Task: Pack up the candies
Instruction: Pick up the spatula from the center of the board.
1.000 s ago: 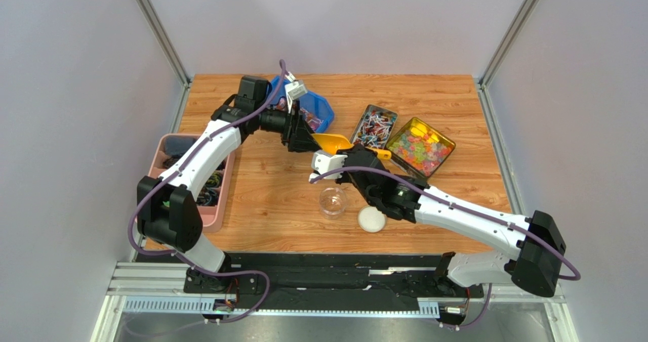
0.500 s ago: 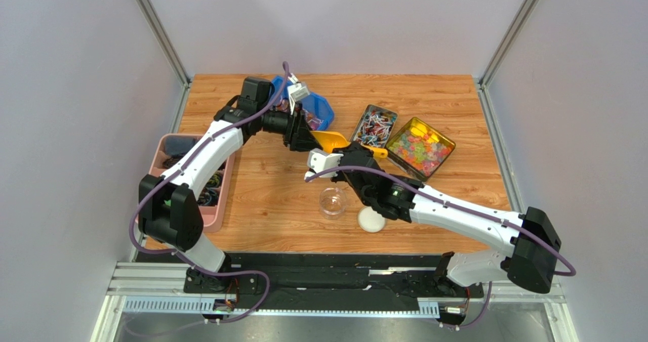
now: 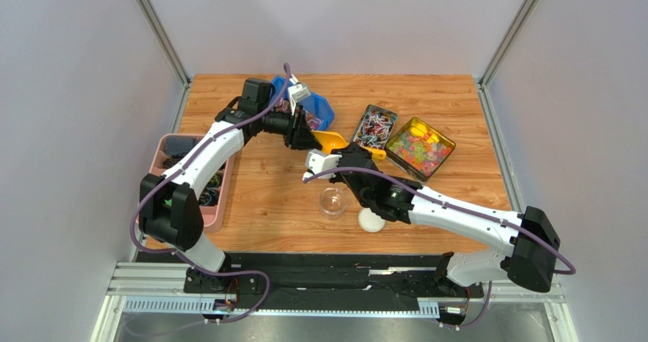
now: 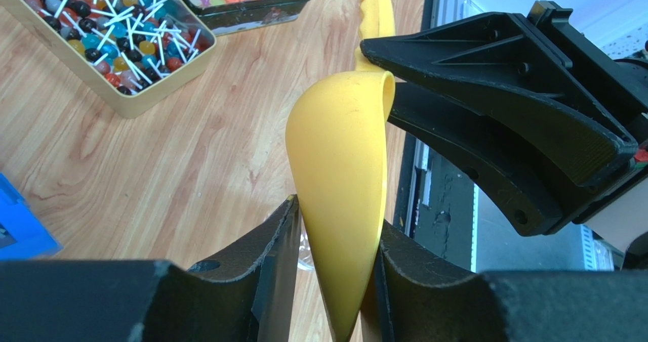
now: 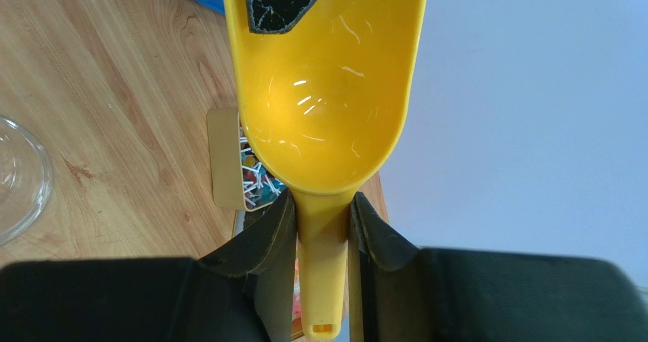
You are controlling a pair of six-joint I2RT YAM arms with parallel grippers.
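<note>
A yellow scoop [image 3: 332,140] hangs above the table between both grippers, and its bowl [image 5: 327,91] is empty. My left gripper [image 3: 312,138] is closing on the bowl's front lip [image 4: 338,266]. My right gripper [image 3: 362,154] is shut on the scoop's handle [image 5: 323,236]. The right fingers [image 4: 494,76] show in the left wrist view. A blue bin [image 3: 319,113] lies behind the left wrist, which partly hides it. I can make out the wrapped candies in it. A clear cup [image 3: 332,201] stands below the scoop, near the right arm.
A tin of lollipops [image 3: 373,126] and a tin of coloured gummies [image 3: 420,146] lie to the right of the scoop. A white lid [image 3: 371,219] lies by the cup. A pink tray [image 3: 169,148] with dark coiled bands sits at the left edge.
The right gripper and the scoop have shifted slightly to the left. The left gripper is closing on the scoop; the right grip has not changed.
</note>
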